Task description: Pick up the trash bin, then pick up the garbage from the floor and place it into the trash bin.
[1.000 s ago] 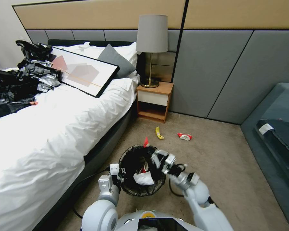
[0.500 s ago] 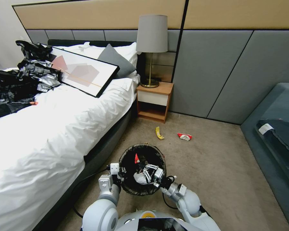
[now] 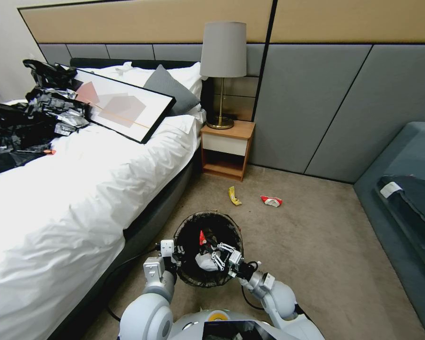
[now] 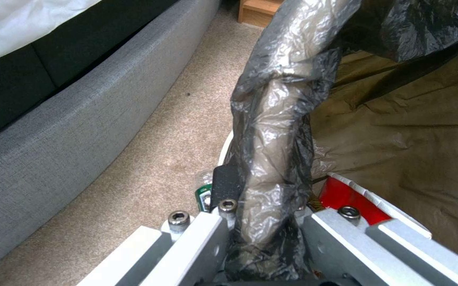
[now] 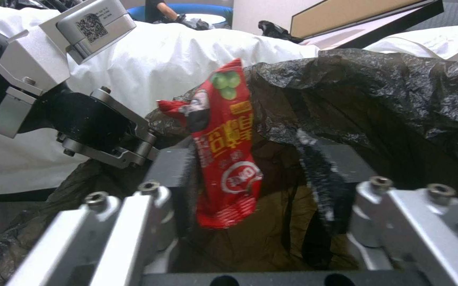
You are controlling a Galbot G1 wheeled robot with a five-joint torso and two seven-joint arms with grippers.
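The large bed with the white duvet (image 3: 80, 189) filled the robot's left side, and a heap of black and silver plastic sheeting (image 3: 28, 118) with a framed picture (image 3: 123, 106) lay on it, apart from the task. Beside the bed frame, on the beige carpet floor (image 3: 326, 245), the small round white plastic trash bin with its dark brown-black bag liner (image 3: 208, 271) was directly in front of the robot. The left gripper (image 3: 172, 257) was at the bin's rim on the bed side, and in the left wrist view its fingers (image 4: 224, 186) were clamped on the rim and the folded liner; I judge that this grip kept the bin's mouth steady and near the other arm. The right gripper (image 3: 224, 257) was over the bin's opening, with its fingers (image 5: 322, 178) apart. Between them a red snack wrapper with white print (image 5: 224, 159) hung over the bag's interior, and I could not tell if one finger was touching it; it looked released there so that it falls inside. A crumpled white tissue (image 3: 204, 261) was already in the bin. Farther off on the carpet, near the wooden nightstand (image 3: 226, 148), a yellow wrapper (image 3: 233, 195) and a red-and-white wrapper (image 3: 271, 201) lay not yet collected.
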